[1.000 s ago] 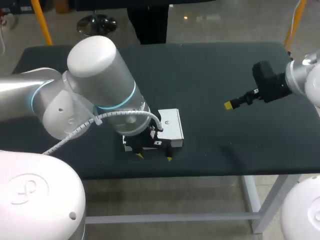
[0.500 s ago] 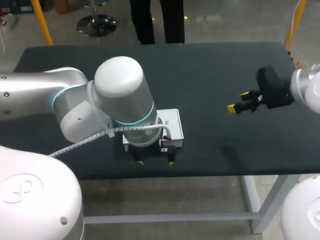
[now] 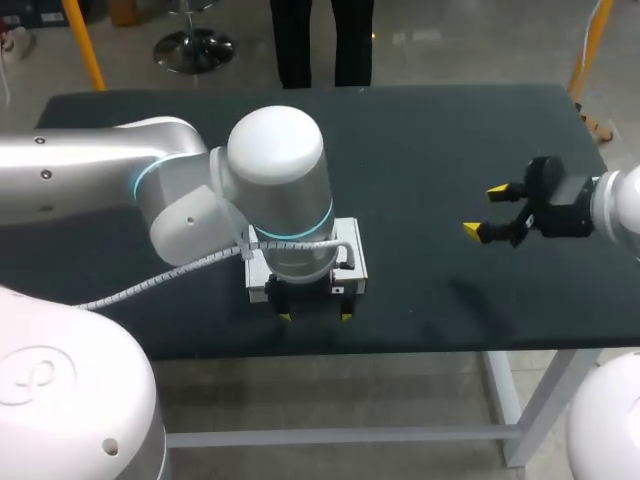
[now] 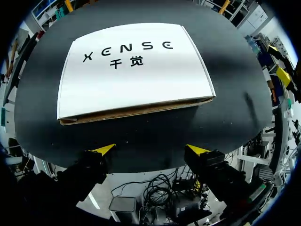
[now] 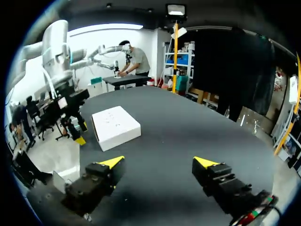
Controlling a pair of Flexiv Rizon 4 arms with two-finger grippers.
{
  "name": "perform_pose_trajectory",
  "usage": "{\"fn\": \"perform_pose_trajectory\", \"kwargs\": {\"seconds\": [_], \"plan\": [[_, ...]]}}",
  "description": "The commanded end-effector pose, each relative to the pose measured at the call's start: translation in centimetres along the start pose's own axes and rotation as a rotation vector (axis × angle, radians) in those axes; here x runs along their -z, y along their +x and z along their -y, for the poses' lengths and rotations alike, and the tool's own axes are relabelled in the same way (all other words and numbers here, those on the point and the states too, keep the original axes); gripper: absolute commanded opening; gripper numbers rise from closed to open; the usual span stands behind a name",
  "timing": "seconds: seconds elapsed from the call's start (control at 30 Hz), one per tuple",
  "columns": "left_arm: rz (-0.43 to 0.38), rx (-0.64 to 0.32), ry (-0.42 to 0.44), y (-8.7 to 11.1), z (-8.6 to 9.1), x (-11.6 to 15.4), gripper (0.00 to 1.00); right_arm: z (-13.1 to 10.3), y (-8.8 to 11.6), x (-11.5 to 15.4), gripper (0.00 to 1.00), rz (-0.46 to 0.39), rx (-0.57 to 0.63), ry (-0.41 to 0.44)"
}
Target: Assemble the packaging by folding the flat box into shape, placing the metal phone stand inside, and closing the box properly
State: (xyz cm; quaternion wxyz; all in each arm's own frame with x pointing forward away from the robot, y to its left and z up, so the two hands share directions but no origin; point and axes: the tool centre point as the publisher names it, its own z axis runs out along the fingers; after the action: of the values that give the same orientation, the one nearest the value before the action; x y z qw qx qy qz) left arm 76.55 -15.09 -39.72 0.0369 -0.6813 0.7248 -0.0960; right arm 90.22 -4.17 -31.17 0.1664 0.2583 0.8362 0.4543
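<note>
Left wrist view: left fingers (image 4: 104, 149) released just beside the white box (image 4: 136, 70); right fingers (image 5: 113, 162) released, well apart.

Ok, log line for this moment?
box: white, closed, on table | left pincer: open, box ahead, no contact | right pincer: open, clear of box | phone stand: not seen

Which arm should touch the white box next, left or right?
Probably left. The left tool, open, sits just short of the box; the right tool, also open, hangs far off to the side.
</note>
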Motion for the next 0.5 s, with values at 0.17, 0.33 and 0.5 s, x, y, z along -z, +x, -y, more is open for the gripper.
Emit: {"fn": "perform_pose_trajectory", "kwargs": {"seconds": [0.17, 0.33, 0.5], "plan": [[0.112, 0.027, -0.012, 0.3, 1.9, -0.6, 1.00, 0.7, -0.5, 0.1, 1.00, 0.025, 0.000, -0.042], [0.091, 0.062, -0.013, 0.0, 3.0, -0.8, 1.00, 0.9, -0.8, 0.0, 1.00, 0.032, -0.019, -0.039], [0.080, 0.073, -0.023, -0.4, 4.3, -1.1, 1.00, 0.9, -0.8, 0.0, 1.00, 0.032, -0.019, -0.039]]}}
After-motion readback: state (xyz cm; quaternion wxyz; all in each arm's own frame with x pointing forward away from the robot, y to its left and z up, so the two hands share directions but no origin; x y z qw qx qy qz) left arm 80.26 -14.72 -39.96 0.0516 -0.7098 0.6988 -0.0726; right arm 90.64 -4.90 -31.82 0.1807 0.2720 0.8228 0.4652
